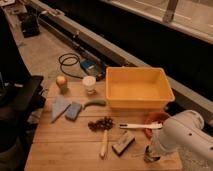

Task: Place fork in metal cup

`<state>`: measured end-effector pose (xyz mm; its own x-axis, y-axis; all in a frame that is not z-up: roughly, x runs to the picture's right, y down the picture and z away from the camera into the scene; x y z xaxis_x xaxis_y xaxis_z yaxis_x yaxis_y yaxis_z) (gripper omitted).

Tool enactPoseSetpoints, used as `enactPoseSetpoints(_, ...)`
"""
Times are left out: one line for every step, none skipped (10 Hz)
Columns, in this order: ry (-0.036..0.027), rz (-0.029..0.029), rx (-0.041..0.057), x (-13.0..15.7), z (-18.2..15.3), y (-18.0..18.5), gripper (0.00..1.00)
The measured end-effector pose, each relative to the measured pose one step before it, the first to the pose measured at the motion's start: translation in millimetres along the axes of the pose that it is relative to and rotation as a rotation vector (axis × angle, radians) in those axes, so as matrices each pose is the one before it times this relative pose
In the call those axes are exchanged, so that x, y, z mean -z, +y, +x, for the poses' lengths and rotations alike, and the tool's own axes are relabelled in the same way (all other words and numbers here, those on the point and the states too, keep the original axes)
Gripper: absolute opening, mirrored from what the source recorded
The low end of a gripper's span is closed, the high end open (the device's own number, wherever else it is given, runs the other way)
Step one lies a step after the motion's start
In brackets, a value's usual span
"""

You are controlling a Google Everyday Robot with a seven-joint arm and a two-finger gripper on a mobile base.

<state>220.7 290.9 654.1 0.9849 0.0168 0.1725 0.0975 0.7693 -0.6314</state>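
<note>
The metal cup [151, 158] stands near the front right corner of the wooden table [65, 145]; only its lower part shows, small and grey. My white arm [184, 136] comes in from the right and bends down over it. The gripper [149, 149] is right above the cup's mouth, mostly hidden under the arm. I cannot pick out the fork; it may be hidden at the gripper.
A yellow bin [137, 89] stands at the back right. A white-handled utensil [136, 126] and an orange bowl [156, 118] lie just left of the arm. A dark block [123, 142], a yellowish stick [104, 144], grapes [101, 124], a white plastic cup [89, 84] and an apple [61, 82] are on the table.
</note>
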Motion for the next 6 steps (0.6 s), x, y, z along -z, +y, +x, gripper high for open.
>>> enactPoseSetpoints(-0.00527,-0.01027,-0.00898,-6.54,2.79,1.08,0.11)
enactPoseSetpoints(-0.00784,-0.00868,-0.01594,-4.38,4.84,1.31,0.22)
enactPoseSetpoints(0.00131,-0.00716,-0.01292,-1.71,6.88,2.10,0.35)
enactPoseSetpoints(0.00253,-0.00239,-0.00145,-0.15,1.64,-0.18,0.43)
enactPoseSetpoints(0.00563,0.00618,0.00076,0.84,1.16,-1.62,0.55)
enactPoseSetpoints(0.00517,0.00738,-0.00107,2.77,0.22,-0.35,0.63)
